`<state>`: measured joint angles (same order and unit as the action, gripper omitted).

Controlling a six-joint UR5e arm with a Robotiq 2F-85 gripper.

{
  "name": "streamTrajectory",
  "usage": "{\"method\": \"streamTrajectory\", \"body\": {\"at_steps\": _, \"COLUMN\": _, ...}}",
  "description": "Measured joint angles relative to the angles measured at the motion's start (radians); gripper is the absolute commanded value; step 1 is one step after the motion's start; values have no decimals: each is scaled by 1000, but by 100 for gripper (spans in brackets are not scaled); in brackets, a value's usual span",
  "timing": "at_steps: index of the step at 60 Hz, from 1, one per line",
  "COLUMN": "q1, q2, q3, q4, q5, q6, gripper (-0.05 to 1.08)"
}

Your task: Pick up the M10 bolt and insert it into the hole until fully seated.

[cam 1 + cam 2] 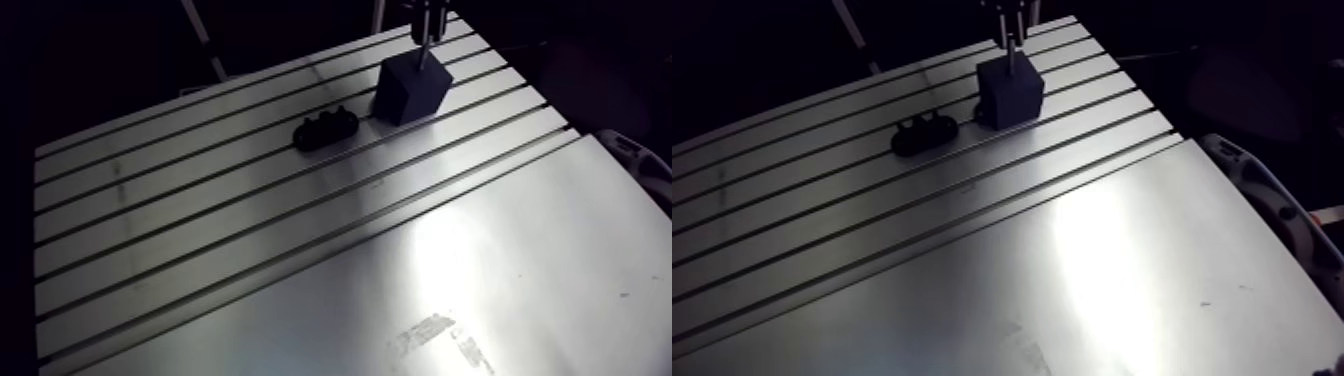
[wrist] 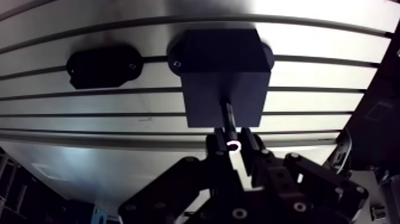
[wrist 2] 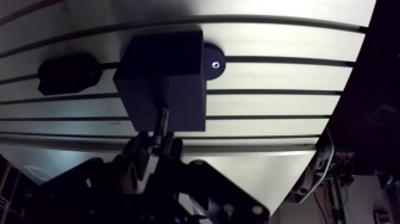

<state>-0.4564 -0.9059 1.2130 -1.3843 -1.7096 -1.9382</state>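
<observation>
A dark blue block (image 1: pixel 411 88) stands on the slotted table near its far edge. In the arm view my gripper (image 1: pixel 427 28) hangs straight over it, and a thin metal bolt (image 1: pixel 424 52) runs from the gripper down to the block's top. In the wrist view the gripper (image 2: pixel 233 145) is shut on the bolt's head, and the bolt's shank (image 2: pixel 228 116) meets the top face of the block (image 2: pixel 223 71). The hole itself is hidden by the bolt.
A low black holder (image 1: pixel 326 128) with knobs on top lies beside the block, on the same table slots. The slotted table (image 1: pixel 200 220) gives way to a smooth metal plate (image 1: pixel 480 280) nearer the camera. A white object (image 1: pixel 1272 200) sits past the table's right edge.
</observation>
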Motion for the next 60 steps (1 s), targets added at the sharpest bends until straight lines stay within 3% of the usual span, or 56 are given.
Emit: {"method": "streamTrajectory", "body": {"at_steps": 60, "q1": 3, "q2": 0, "q3": 0, "q4": -6, "q5": 0, "q6": 0, "gripper": 108}}
